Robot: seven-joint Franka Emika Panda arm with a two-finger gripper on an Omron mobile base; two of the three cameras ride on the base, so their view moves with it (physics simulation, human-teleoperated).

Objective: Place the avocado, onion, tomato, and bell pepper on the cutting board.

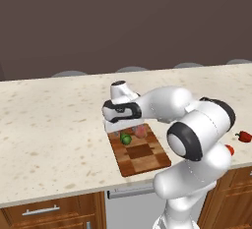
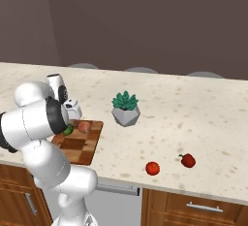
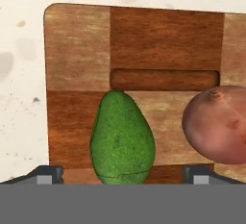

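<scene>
On the speckled pale desk (image 1: 54, 125), which runs the full width of both base views, the checkered cutting board (image 1: 142, 154) lies near the front edge with the white arm bent low over its far end. A teal plant in a grey pot (image 2: 126, 108) stands on the desk just beside the board's right side. The tool (image 1: 129, 127) hangs directly above the board's far end, and in the hand view its two dark tips sit wide apart at the bottom corners, spread with nothing between them but the lower end of the avocado. The onion (image 3: 218, 124) rests on the board to the right of the avocado, close beside it but apart, near the slot-shaped handle cut in the wood. The avocado (image 3: 122, 139) lies on the board centred under the tool, its narrow end pointing toward the handle slot. The bell pepper (image 2: 188, 160) sits on the desk well apart from the board, far to the right near the front edge. The tomato (image 2: 152, 168) lies near the pepper, a little closer to the board.
</scene>
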